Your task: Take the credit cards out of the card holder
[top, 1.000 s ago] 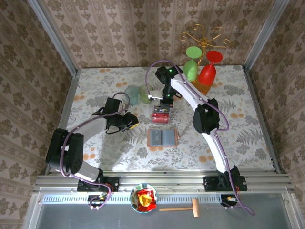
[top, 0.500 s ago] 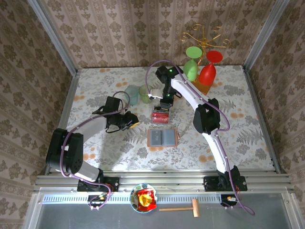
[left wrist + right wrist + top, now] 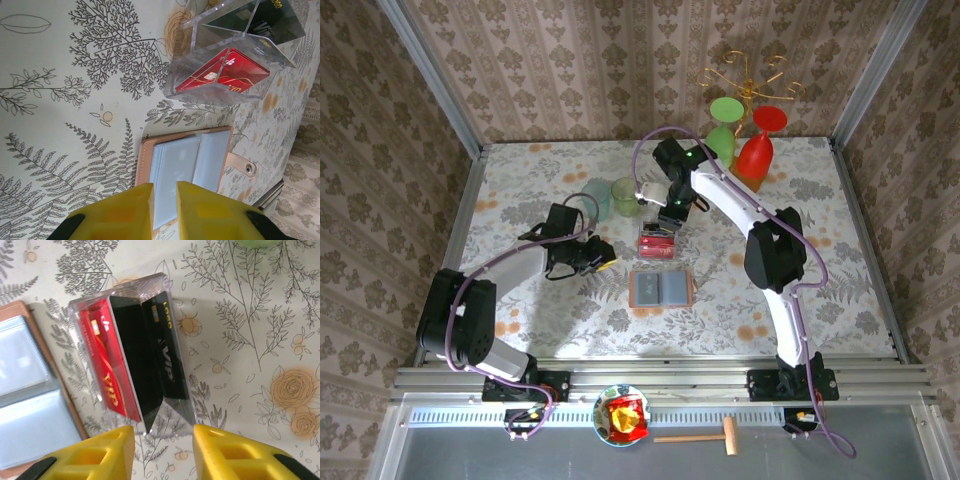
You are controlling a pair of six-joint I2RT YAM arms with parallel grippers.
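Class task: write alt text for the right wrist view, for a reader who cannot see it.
A clear plastic tray holds a red card and black cards on a floral tablecloth. The open card holder, pockets apparently empty, lies at the left edge. Below, the right gripper has its yellow jaws apart, holding nothing.

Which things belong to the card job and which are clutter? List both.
Job: cards, card holder, clear tray holding the cards.
Lying about: teal cup, green cup, green goblet, red goblet, snack packet, mallet.
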